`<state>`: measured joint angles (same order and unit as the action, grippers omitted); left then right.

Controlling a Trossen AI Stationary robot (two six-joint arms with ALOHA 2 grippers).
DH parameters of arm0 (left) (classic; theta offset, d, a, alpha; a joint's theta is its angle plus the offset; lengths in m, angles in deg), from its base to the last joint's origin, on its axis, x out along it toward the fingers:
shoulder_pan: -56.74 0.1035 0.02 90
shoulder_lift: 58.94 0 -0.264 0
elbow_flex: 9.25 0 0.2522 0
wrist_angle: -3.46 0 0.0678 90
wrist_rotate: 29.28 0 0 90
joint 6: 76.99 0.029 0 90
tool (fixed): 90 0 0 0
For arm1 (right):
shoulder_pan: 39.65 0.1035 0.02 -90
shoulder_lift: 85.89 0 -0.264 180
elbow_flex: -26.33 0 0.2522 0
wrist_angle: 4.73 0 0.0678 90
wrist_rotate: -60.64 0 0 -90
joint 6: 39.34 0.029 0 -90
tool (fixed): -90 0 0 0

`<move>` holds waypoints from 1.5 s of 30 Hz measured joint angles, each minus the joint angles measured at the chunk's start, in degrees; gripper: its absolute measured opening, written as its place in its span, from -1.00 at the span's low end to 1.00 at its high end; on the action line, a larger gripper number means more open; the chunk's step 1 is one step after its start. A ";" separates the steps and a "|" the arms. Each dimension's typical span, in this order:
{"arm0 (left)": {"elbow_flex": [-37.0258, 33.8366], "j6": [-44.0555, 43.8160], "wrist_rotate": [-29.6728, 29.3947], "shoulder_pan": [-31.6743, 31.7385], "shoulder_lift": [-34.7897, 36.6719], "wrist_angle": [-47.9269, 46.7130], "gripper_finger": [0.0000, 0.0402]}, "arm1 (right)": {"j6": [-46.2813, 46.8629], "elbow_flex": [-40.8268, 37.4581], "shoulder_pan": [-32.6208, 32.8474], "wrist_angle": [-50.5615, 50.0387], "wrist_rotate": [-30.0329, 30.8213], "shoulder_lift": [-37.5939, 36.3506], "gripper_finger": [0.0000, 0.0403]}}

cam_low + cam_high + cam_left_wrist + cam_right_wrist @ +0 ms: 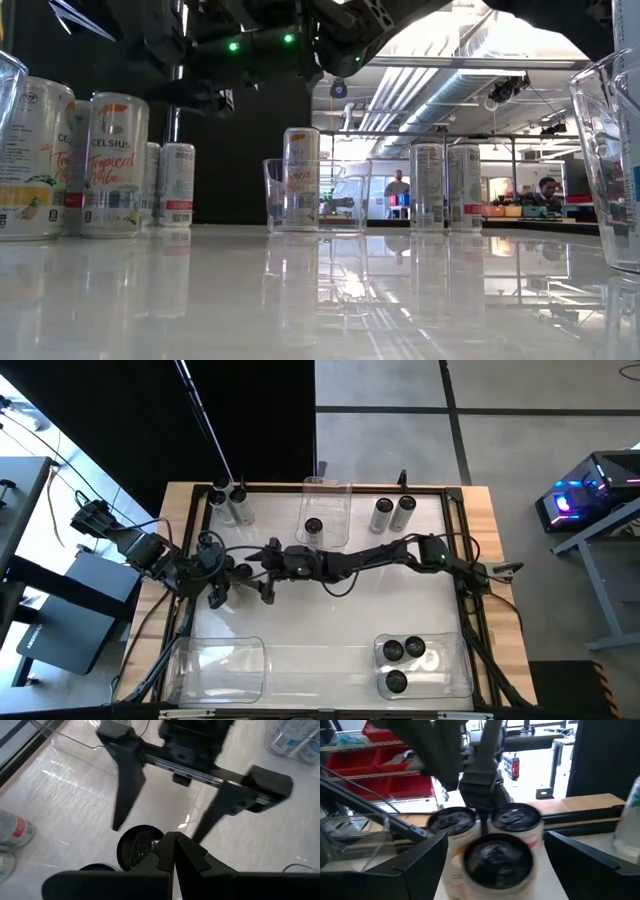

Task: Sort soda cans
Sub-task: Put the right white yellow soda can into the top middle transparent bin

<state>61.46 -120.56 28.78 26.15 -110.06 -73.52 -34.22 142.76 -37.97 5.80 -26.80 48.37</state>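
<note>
Three soda cans point(497, 860) stand upright in a tight cluster at the table's left middle; in the low view they are the Celsius cans point(115, 165). The arms partly hide them in the high view. My right gripper point(495, 870) reaches level across the table from the right, open, one finger on either side of the cluster and apart from it. My left gripper point(172, 842) is shut and slants down over the cluster from the left. One more can point(314, 527) stands in the far clear bin point(326, 488). My left gripper's shut fingertips point(482, 817) slant down at the gap between the two rear can tops point(452, 820). I cannot tell whether they touch the cans.
Two cans point(230, 505) stand at the far left and two point(393, 513) at the far right. A near-right bin point(455, 660) holds three cans. A second clear bin point(215, 670) sits near left. A wooden rim point(480, 510) frames the white table.
</note>
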 joint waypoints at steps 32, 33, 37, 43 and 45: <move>0.00 0.30 -0.50 0.00 0.00 -0.26 -1.00 | -3.13 0.02 -1.66 -2.17 -5.07 0.46 0.86; 0.00 0.54 -0.52 0.02 0.00 -0.24 -1.00 | -3.12 0.02 -1.64 -2.31 -5.15 0.61 0.86; 0.00 1.21 -0.53 0.02 0.00 -0.20 -1.00 | -3.57 0.02 -1.64 -1.94 -5.68 1.54 0.86; 0.00 1.40 -1.73 0.02 0.02 -0.18 -1.00 | -6.60 0.02 -1.64 -0.91 -7.35 2.74 0.86; 0.00 1.72 -2.07 0.02 0.00 -0.17 -1.00 | -7.94 0.04 -1.60 -0.11 -7.15 3.09 0.86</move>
<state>61.46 -118.84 26.71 26.17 -110.06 -73.70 -42.16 142.80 -39.57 5.69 -33.95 51.46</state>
